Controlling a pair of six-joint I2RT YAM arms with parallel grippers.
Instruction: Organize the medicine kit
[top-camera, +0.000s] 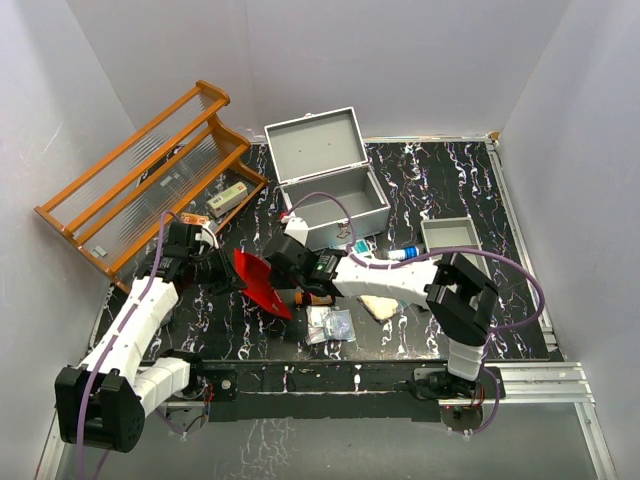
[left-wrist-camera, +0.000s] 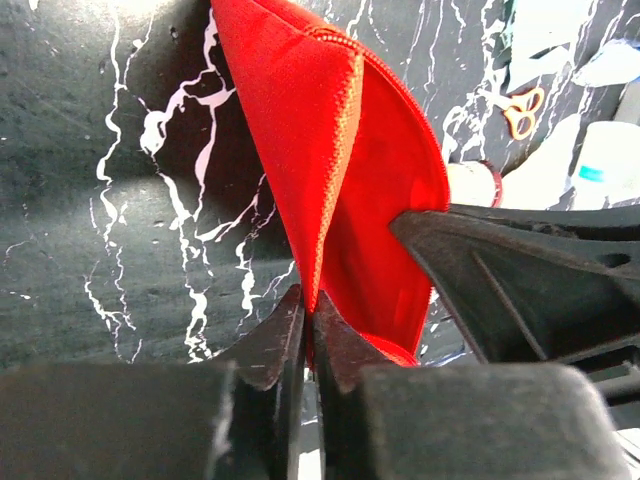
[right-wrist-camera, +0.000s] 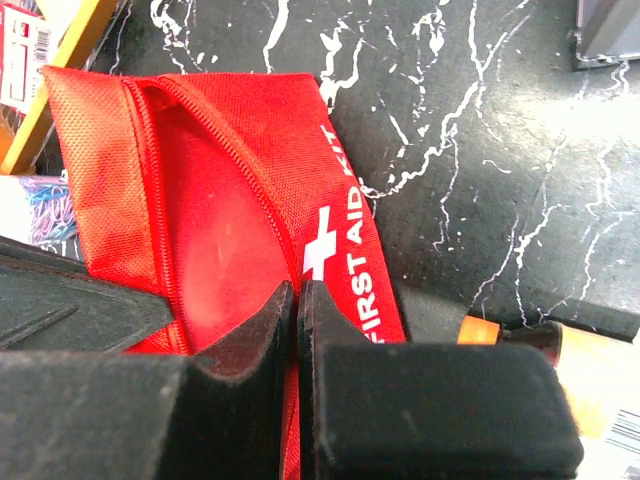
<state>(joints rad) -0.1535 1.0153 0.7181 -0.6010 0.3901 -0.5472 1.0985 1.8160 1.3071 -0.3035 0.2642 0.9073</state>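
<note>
The medicine kit (top-camera: 316, 146), a grey metal box, stands at the back centre with its lid up. In front of it, a red first aid pouch (top-camera: 262, 282) is held unzipped between both arms. My left gripper (top-camera: 236, 272) is shut on one edge of the pouch's mouth, pinching the red fabric (left-wrist-camera: 330, 130) between its fingertips (left-wrist-camera: 310, 305). My right gripper (top-camera: 288, 280) is shut on the opposite edge beside the white cross, the zip line running into its jaws (right-wrist-camera: 297, 295). The pouch (right-wrist-camera: 215, 190) gapes open, and I see nothing inside it.
A wooden rack (top-camera: 150, 170) leans at the back left with a small box (top-camera: 228, 197) on its base. A shallow grey tray (top-camera: 452, 234) sits right of the kit, a tube (top-camera: 405, 254) beside it. Clear packets (top-camera: 330, 325) and a beige item (top-camera: 378, 306) lie near the front edge.
</note>
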